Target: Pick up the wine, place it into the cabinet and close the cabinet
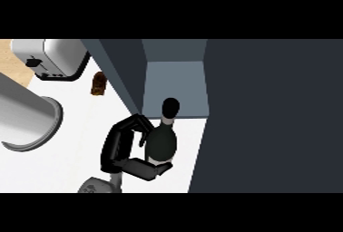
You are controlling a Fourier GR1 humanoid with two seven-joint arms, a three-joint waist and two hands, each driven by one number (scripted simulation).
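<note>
Robot hand clamped around the wine, apparently lifted off the surface; open cabinet lies just ahead. Placing and closing remain.

The white worktop carries a silver toaster at its far left corner. Just right of the toaster lies a small brown thing, too small to make out. Nearer than the toaster, at the left edge, stands a big grey metal cylinder.
</note>
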